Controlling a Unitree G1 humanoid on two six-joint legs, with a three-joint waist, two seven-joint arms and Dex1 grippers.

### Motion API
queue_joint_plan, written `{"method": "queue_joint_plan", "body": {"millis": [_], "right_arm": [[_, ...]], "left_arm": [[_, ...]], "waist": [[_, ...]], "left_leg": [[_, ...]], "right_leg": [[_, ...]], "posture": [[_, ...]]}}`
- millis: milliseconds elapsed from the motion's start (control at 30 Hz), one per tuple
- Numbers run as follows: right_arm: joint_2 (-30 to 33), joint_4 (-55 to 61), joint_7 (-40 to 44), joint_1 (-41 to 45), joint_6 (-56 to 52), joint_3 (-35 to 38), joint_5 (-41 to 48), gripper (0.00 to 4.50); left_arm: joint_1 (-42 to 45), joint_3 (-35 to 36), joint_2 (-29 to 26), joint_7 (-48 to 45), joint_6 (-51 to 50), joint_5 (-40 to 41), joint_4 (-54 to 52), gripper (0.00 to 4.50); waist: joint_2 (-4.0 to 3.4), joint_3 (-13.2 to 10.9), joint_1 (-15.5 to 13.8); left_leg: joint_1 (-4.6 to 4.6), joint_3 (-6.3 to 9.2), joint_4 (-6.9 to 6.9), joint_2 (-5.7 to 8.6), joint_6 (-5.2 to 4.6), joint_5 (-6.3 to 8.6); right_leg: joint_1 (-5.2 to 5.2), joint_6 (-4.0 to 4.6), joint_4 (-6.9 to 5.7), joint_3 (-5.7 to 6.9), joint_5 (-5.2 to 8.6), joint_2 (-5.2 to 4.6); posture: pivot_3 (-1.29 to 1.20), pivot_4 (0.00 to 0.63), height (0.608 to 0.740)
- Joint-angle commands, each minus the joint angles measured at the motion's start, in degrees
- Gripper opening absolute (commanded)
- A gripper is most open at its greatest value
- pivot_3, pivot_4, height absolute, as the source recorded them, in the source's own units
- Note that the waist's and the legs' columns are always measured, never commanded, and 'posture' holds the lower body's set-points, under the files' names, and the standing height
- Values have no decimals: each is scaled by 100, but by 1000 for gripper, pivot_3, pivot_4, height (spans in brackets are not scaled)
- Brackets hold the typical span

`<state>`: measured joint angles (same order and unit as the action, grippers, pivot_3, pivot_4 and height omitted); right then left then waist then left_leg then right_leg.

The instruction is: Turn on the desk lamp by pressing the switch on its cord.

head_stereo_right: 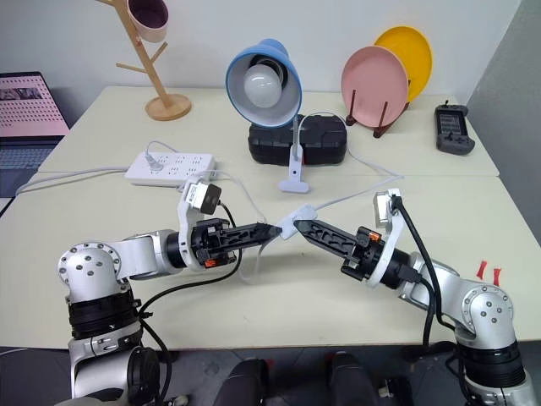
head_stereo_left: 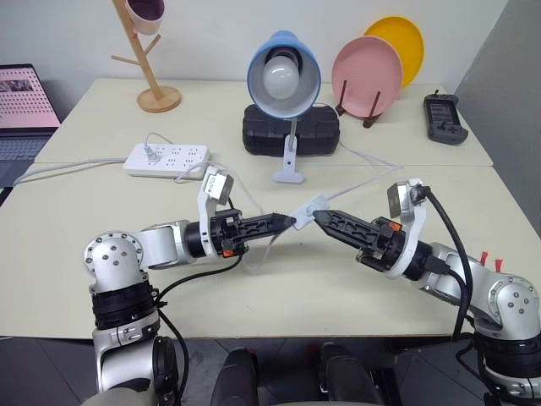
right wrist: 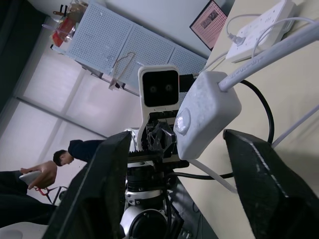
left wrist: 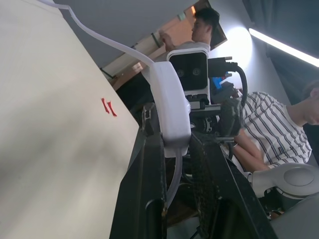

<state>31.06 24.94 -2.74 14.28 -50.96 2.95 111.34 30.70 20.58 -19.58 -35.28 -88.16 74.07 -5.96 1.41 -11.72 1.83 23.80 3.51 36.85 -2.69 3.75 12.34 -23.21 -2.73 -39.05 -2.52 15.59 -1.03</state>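
Nearest the camera, at the lower middle of the head views, two black two-fingered grippers meet tip to tip above a pale cream table [head_stereo_left: 101, 194]. The left gripper [head_stereo_left: 287, 222], reaching in from the lower left, is clamped on one end of the small white oblong inline switch [head_stereo_left: 310, 208], holding it lifted clear of the tabletop. In the left wrist view the switch [left wrist: 169, 107] sits at the tips of its closed fingers [left wrist: 149, 189].

The right gripper [head_stereo_left: 321, 217], coming from the lower right, has its fingers apart – the right wrist view shows the switch [right wrist: 204, 112] hanging between its two spread fingers [right wrist: 99, 184], touching neither, its round button facing that camera.

In the upper middle of the frame stands the small desk lamp with a round light-blue shade [head_stereo_left: 283, 72], a large white globe bulb and a white clip base. The bulb looks unlit. Its cord runs down across the table to the switch. A long white power strip [head_stereo_left: 166, 158] lies at the middle left.

The step in hand appears to be the press itself: one gripper steadies the switch while the other lines up on it. The next move likely calls for the right fingers to close squarely on the button – firm enough to click it, without twisting the switch out of the left grip.
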Motion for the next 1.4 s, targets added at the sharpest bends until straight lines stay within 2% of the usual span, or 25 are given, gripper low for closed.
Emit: {"method": "queue_joint_plan", "body": {"millis": [33, 267, 367, 733, 800, 833, 967, 1400], "right_arm": [[81, 258, -16, 117, 78, -62, 166, 2049], [19, 221, -101, 224, 175, -193, 166, 527], [24, 208, -94, 222, 184, -195, 166, 379], [59, 234, 63, 203, 243, -98, 166, 379], [-19, 236, 101, 195, 284, -60, 166, 1083], [-34, 234, 101, 194, 294, -54, 166, 1184], [-52, 231, 20, 193, 331, -65, 166, 2070], [-150, 209, -15, 214, 352, -77, 166, 2070]], "left_arm": [[-39, -126, -9, -7, 171, 260, -204, 366], [63, -281, -66, 183, 335, 461, -127, 366], [97, -337, -111, 240, 404, 528, -83, 366], [122, -487, -274, 424, 585, 795, -27, 366], [122, -508, -317, 457, 606, 866, -34, 366], [121, -522, -335, 470, 621, 896, -36, 366], [108, -592, -382, 547, 691, 1016, -57, 366], [103, -747, -458, 764, 857, 1303, -69, 366]], "waist": [[0, 0, 1], [0, 0, 1], [0, 0, 0], [0, 0, 1], [0, 0, 0], [0, 0, 1], [0, 0, 1], [0, 0, 1]], "left_leg": [[0, 0, 0, 0, 0, 0], [0, 0, -1, 0, 0, 0], [1, 0, -1, 0, 0, 0], [1, 0, -3, 0, 0, 0], [1, -1, -2, 0, 0, 0], [1, 0, -3, 0, 0, 0], [2, -1, -3, 0, 0, 0], [3, 0, -4, 0, 0, 0]], "right_leg": [[0, 0, 0, 0, 0, 0], [0, -2, 1, -1, 2, 0], [0, -2, 2, -1, 2, 0], [-1, -3, 3, -1, 2, 0], [-1, -3, 3, -1, 3, 0], [-1, -3, 4, -1, 3, 0], [-1, -5, 4, -1, 4, 0], [-2, -7, 6, -1, 5, 0]], "posture": [[0, 150, 740], [0, 150, 740], [0, 150, 740], [0, 150, 740], [0, 150, 740], [0, 150, 740], [0, 150, 740], [0, 150, 740]]}}
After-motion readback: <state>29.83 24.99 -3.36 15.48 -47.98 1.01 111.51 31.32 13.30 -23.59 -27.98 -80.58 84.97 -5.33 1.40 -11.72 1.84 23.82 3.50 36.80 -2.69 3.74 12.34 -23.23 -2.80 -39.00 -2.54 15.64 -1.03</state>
